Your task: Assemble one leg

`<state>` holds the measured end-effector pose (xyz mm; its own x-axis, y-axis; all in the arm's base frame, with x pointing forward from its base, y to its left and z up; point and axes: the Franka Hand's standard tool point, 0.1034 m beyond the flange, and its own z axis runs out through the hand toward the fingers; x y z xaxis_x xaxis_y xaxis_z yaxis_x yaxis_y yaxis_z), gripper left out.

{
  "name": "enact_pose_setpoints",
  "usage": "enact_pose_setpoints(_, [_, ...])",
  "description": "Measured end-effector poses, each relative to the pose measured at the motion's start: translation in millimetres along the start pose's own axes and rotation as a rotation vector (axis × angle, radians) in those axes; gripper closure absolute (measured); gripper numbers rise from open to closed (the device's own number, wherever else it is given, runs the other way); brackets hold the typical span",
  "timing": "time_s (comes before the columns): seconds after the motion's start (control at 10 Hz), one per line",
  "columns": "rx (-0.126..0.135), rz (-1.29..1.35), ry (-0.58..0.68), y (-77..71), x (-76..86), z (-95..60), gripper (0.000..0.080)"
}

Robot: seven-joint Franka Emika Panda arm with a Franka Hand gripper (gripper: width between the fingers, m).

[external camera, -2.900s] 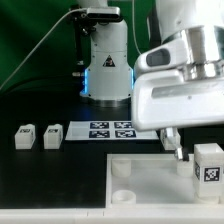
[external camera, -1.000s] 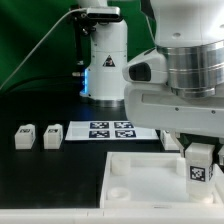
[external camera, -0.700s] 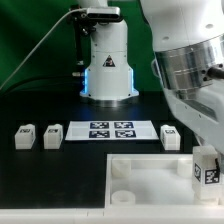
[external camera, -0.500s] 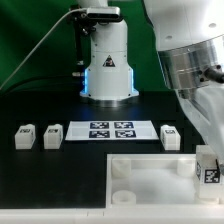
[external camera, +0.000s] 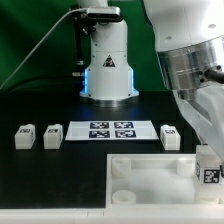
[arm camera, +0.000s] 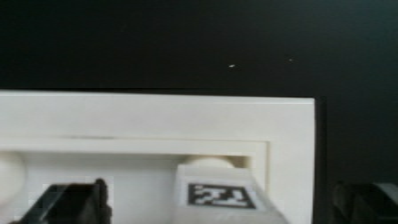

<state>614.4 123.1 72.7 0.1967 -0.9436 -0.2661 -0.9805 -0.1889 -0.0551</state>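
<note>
Exterior view: the leg (external camera: 211, 172) stands upright at the tray's (external camera: 150, 160) corner on the exterior view's right, beneath the arm.

Wrist view: the gripper (arm camera: 221, 210) straddles the leg, fingers (arm camera: 75, 202) wide and clear on both sides. Centre the leg before closing, and keep it vertical.

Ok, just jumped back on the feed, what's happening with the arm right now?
The arm has its gripper down at the tray corner on the exterior view's right, where one leg stands upright. In the wrist view the fingers sit spread either side of that leg without touching it, so it looks unclamped. Three other legs sit on the table beside the marker board.
</note>
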Motion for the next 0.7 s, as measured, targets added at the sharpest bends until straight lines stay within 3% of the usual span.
enact_pose_setpoints(0.1, [-0.063,-0.151,0.01,4.0,3.2,-5.0,0.0154])
enact_pose_setpoints(0.2, [-0.032,-0.297,0.034,-3.1,2.4,-12.0,0.0154])
enact_pose_setpoints(0.5, [-0.038,-0.62,0.035,-2.4,4.1,-11.1,0.015])
enact_pose_setpoints(0.6, [-0.074,-0.798,0.089,-5.6,0.3,-11.9,0.015])
enact_pose_setpoints(0.7, [-0.086,-1.001,0.116,-10.5,-4.0,-11.2,0.015])
